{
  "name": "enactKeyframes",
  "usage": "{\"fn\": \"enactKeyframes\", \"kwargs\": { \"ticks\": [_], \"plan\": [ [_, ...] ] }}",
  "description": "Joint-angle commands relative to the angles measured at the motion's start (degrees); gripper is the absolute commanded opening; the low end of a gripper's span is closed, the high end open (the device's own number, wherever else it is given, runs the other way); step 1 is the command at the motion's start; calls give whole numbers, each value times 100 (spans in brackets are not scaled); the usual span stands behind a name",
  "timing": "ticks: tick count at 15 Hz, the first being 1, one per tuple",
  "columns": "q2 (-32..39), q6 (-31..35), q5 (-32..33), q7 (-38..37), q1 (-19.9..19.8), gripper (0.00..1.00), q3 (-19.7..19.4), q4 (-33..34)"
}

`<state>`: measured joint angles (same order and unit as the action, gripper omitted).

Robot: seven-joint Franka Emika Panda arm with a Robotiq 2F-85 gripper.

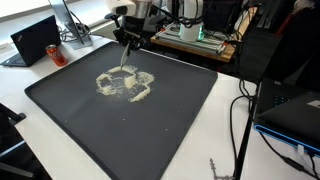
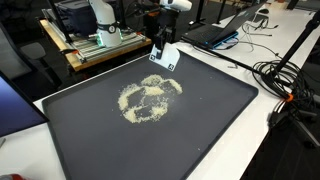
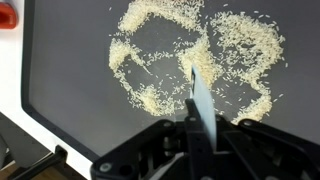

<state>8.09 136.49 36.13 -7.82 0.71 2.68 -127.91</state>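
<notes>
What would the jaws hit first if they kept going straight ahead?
Probably the rice on the black mat, with the white blade they pinch touching first; depth is hard to judge.

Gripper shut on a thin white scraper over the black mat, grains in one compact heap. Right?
No: the grains are not heaped; they lie spread in thin looping bands with bare mat between, as the wrist view shows. The gripper is indeed shut on the thin white scraper over the black mat.
</notes>
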Motion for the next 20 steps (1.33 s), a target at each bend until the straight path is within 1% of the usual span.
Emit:
{"fn": "enactKeyframes", "kwargs": {
  "ticks": [1,3,5,7,11,13,15,18,19,20],
  "plan": [
    [-116,-2,-989,1147,-188,1,-160,207],
    [-106,83,-1422,1558,-283,1,-253,362],
    [-49,30,-1854,1942,-375,1,-323,574],
    [14,19,-2199,2198,-460,1,-391,765],
    [151,-28,-3163,2875,-712,1,-468,1103],
    [237,-59,-3570,3092,-837,1,-503,1274],
    [348,-102,-3817,3183,-936,1,-539,1430],
    [521,-60,-4003,3120,-1026,1,-566,1526],
    [347,6,-3747,3006,-951,4,-585,1330],
    [406,6,-3786,3006,-972,4,-588,1362]
  ]
}}
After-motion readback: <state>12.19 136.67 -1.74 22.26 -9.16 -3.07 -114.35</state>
